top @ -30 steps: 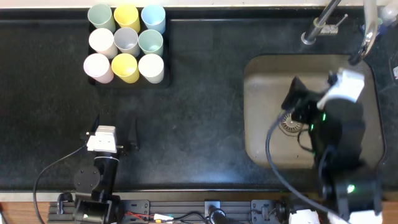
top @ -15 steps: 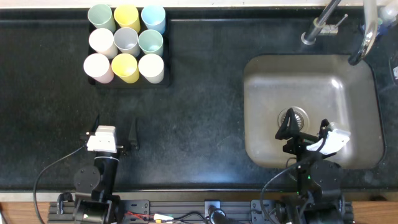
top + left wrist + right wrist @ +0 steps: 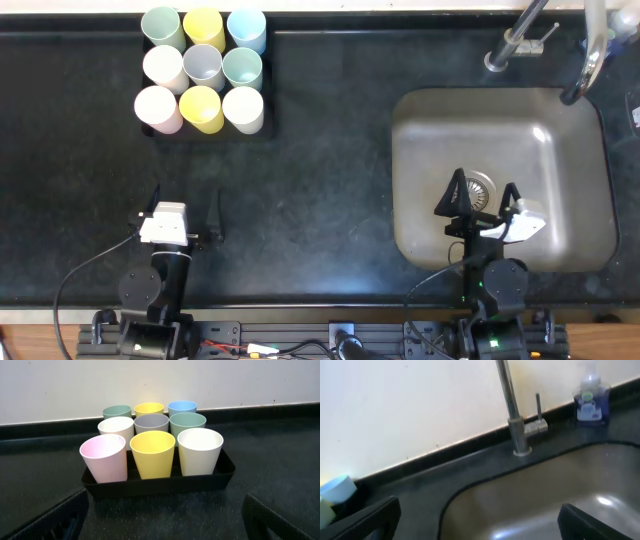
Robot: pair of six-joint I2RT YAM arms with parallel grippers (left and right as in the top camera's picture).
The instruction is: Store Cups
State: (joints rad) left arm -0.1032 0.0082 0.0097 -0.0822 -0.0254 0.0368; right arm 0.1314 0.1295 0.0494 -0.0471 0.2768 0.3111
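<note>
Several cups in pink [image 3: 158, 108], yellow [image 3: 201, 107], white [image 3: 243, 107], green, grey and blue stand upright in three rows in a black tray [image 3: 269, 122] at the counter's far left. The left wrist view faces the tray [image 3: 160, 487] with the pink cup [image 3: 103, 457], a yellow cup [image 3: 152, 452] and a white cup [image 3: 200, 450] in front. My left gripper [image 3: 187, 213] [image 3: 165, 507] is open and empty, well short of the tray. My right gripper [image 3: 483, 192] [image 3: 479, 507] is open and empty over the sink's near part, by the drain.
The steel sink [image 3: 560, 130] [image 3: 530, 495] takes up the right side, with a faucet [image 3: 515, 40] [image 3: 512, 410] behind it and a blue soap bottle [image 3: 591, 397] at the back wall. Dark counter [image 3: 320, 180] lies between tray and sink.
My right arm has drawn back from the sink's middle toward its base, and its gripper now sits lower, still well above the sink's near side. The left arm and the cups have not moved.
</note>
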